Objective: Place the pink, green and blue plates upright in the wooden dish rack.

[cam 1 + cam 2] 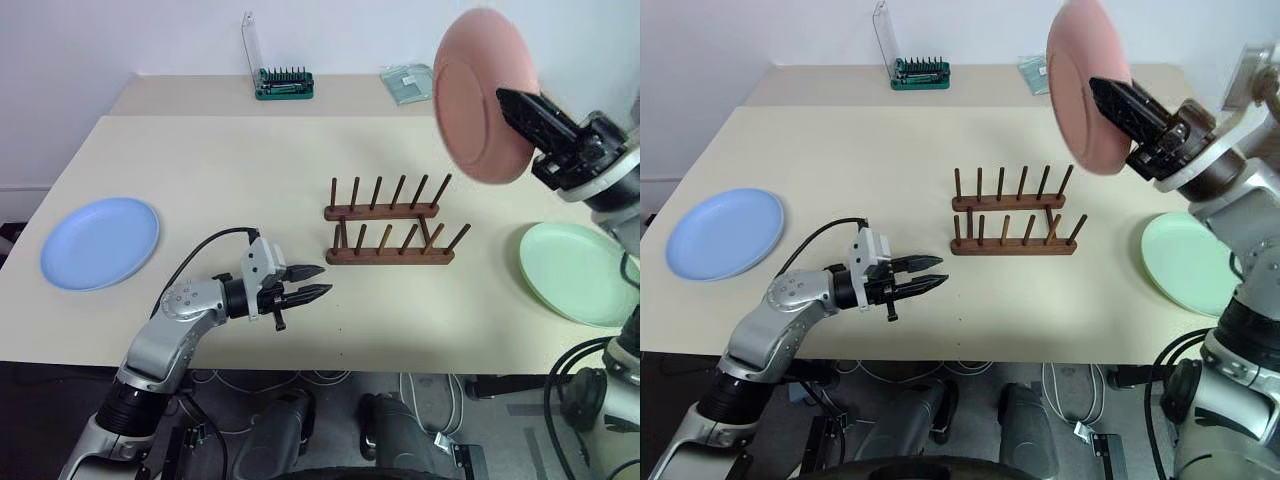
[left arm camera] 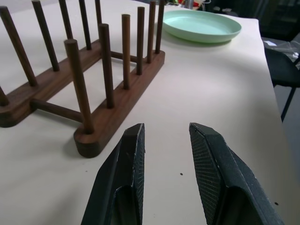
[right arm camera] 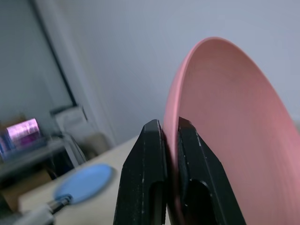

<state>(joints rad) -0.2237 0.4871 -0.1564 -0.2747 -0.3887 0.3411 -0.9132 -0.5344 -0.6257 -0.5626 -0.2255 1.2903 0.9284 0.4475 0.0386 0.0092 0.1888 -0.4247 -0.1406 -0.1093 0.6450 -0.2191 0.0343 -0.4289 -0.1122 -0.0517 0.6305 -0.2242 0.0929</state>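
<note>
We see right gripper (image 1: pixel 1110 95) clamping pink plate (image 1: pixel 478 95) upright, high above wooden dish rack (image 1: pixel 390 235), left gripper (image 1: pixel 318 283) partly open, empty, just beside rack

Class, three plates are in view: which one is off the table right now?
The pink plate: the right gripper holds it by its rim in the air above the table. The blue plate and green plate lie flat on the table.

Rack (image 1: pixel 390 232) between two plates (image 1: pixel 100 242) on table (image 1: pixel 220 160)

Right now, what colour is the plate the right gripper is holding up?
Pink plate, pinched by its rim in the right gripper; clearest in the left eye view.
</note>
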